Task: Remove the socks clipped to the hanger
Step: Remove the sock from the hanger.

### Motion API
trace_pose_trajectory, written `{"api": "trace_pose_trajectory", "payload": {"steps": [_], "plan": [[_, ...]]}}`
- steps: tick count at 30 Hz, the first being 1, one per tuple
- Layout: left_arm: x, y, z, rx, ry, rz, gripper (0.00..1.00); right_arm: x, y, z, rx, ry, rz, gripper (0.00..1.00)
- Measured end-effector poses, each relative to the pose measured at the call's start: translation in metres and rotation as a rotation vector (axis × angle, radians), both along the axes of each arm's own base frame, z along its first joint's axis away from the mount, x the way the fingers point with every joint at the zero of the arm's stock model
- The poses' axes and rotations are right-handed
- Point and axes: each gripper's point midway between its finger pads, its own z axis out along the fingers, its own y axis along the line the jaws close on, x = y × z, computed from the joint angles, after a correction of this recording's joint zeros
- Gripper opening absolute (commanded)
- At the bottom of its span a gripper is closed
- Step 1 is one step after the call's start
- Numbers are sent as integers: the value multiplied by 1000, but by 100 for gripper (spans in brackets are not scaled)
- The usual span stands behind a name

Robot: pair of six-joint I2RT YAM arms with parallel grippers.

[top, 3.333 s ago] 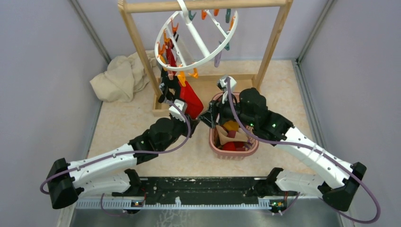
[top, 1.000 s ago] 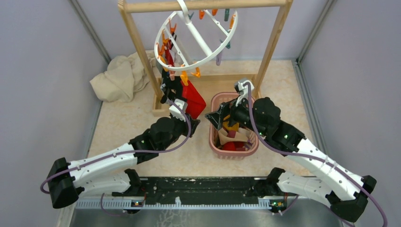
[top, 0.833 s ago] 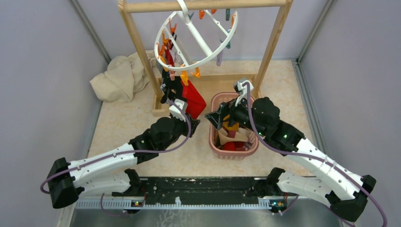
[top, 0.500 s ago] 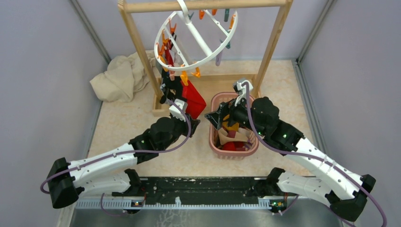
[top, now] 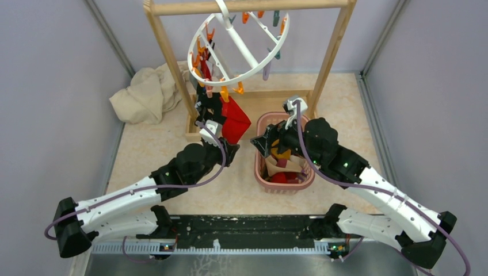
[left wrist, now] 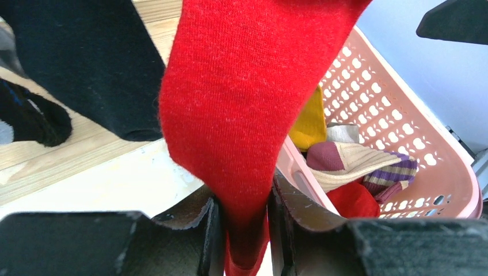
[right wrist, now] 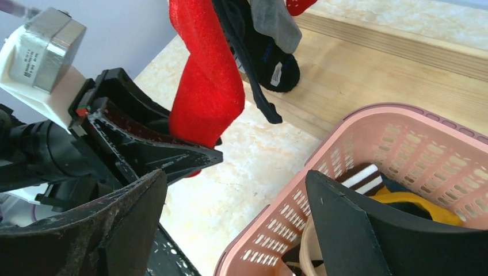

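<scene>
**A:** Why are the left fingers [left wrist: 281,230] clamping the lower end of the red sock [left wrist: 241,115]?

**B:** To tension it, I judge, for pulling it off the hanger [top: 237,37], which is hanging near the worktop's far edge. The right fingers [right wrist: 345,230] are gaping empty above the pink basket [right wrist: 403,109], presumably awaiting it.

**A:** What is hidden?

**B:** The clip holding the sock; black socks [left wrist: 86,63] are crowding it.
</scene>
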Motion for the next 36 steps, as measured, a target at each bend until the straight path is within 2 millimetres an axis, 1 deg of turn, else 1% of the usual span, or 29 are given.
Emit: {"api": "trace_pose_trajectory", "payload": {"steps": [5,10,13,16,18,23,25,28,30,36], "plan": [[-1,11,4,1,0,25,35,1,-2,1,1,-3,-10,89],[0,16,-2,23,13,47,35,2,-1,0,-7,-6,-8,86],[1,18,-5,30,21,55,36,4,4,0,-17,-6,2,80],[1,17,-6,28,27,56,35,5,10,2,-23,-10,27,72],[2,16,-9,33,33,54,34,3,14,6,-17,-18,53,65],[3,11,-19,59,50,46,34,3,31,32,28,-71,119,62],[3,11,-20,60,52,43,34,6,38,43,47,-102,139,59],[3,10,-19,58,51,40,34,12,49,54,66,-145,162,57],[3,10,-19,58,51,40,34,17,57,57,72,-167,171,55],[3,9,-14,50,47,39,34,35,74,55,61,-223,173,51]]}}
